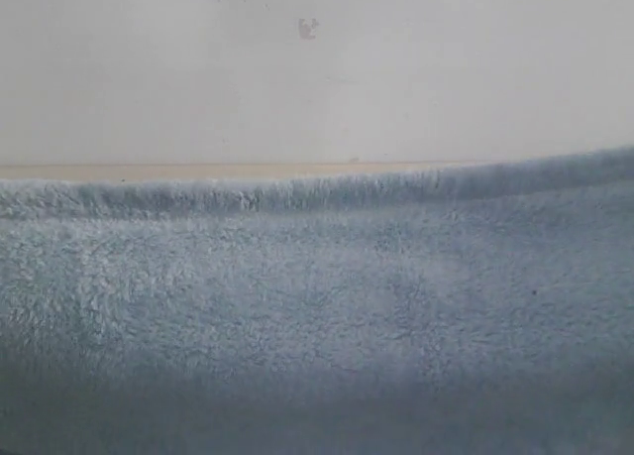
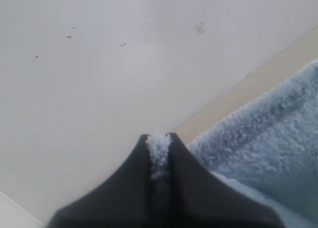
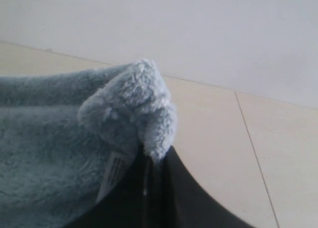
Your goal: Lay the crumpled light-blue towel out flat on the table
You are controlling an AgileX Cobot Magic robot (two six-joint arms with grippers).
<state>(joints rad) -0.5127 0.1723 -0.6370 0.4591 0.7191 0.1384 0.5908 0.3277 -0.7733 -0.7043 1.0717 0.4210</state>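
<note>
My left gripper (image 2: 159,140) is pinched tight on a small tuft of the pale-blue towel (image 2: 271,138), with white fluff poking out between the two dark fingers (image 2: 126,188). The rest of the cloth spreads away beside it. Past that gripper is a strip of the beige table (image 2: 248,95), then a white wall (image 2: 99,89) dotted with dark specks and one small smudge (image 2: 200,27). From the exterior camera the towel (image 1: 317,316) fills the whole lower part of the picture from side to side. Its thick hemmed edge (image 1: 297,192) runs nearly level and rises a little toward the right. Only a thin line of table (image 1: 149,170) shows above it, under the wall (image 1: 297,88). I cannot tell from there whether the lower part lies on the table. My right gripper (image 3: 154,161) is clamped on a bunched corner of the towel (image 3: 131,104), which curls over above the fingertips. A small white label (image 3: 114,172) hangs just beside them. The table (image 3: 213,138) beyond has a thin seam (image 3: 253,153) crossing it.
</note>
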